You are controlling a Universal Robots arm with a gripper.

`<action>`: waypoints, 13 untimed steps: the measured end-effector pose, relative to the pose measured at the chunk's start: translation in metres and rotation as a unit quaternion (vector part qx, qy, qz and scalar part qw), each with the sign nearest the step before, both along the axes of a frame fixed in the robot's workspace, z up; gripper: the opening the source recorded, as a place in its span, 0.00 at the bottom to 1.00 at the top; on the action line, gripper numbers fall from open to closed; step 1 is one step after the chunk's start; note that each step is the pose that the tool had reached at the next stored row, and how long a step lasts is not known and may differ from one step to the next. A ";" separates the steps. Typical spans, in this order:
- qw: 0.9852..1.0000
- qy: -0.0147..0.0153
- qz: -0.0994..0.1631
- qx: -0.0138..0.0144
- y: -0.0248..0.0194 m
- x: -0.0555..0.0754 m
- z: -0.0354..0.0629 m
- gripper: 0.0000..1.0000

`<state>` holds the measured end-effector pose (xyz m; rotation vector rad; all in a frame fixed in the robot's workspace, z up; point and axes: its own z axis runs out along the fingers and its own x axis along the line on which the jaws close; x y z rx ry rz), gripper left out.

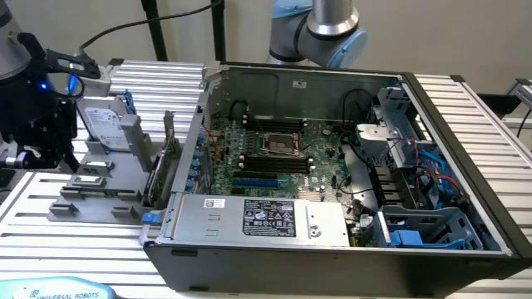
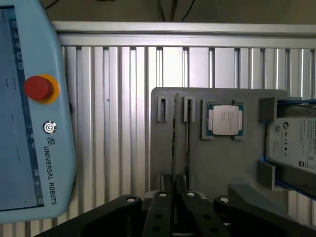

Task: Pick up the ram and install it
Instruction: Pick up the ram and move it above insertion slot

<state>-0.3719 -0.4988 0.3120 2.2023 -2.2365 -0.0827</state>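
The gripper [image 2: 176, 180] pinches the ram [image 2: 175, 133], which hangs on edge above a gray tray [image 2: 222, 165] on the slatted table [image 2: 113, 108]. A processor [image 2: 224, 120] and hard drive [image 2: 296, 143] sit in the tray; a control tablet [image 2: 29, 148] lies beside it.

Even, diffuse light from overhead fills the exterior view, bright enough to read the motherboard [image 1: 283, 156] without harsh shadow. The ribbed table [image 1: 499, 137] at three o'clock shines pale, close to washed out, and the silver power supply [image 1: 199, 218] at six o'clock carries a soft sheen. The computer case [image 1: 332, 274] throws mild shade from its twelve o'clock wall onto the board, and its front face is nearly black. A blue lamp [image 1: 73, 83] glows at ten o'clock. In the wrist view the table slats glare white, the ram [image 2: 175, 138] is a thin pale edge, the gripper [image 2: 177, 186] is dark with little detail, and the teach pendant [image 2: 29, 123] looks soft.
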 end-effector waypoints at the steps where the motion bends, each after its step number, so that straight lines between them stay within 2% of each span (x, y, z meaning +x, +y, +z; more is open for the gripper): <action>1: 1.000 0.000 0.000 0.000 0.0004 0.001 0.0041 0.14; 13: 1.000 0.000 0.002 0.003 0.0065 0.017 0.0465 0.14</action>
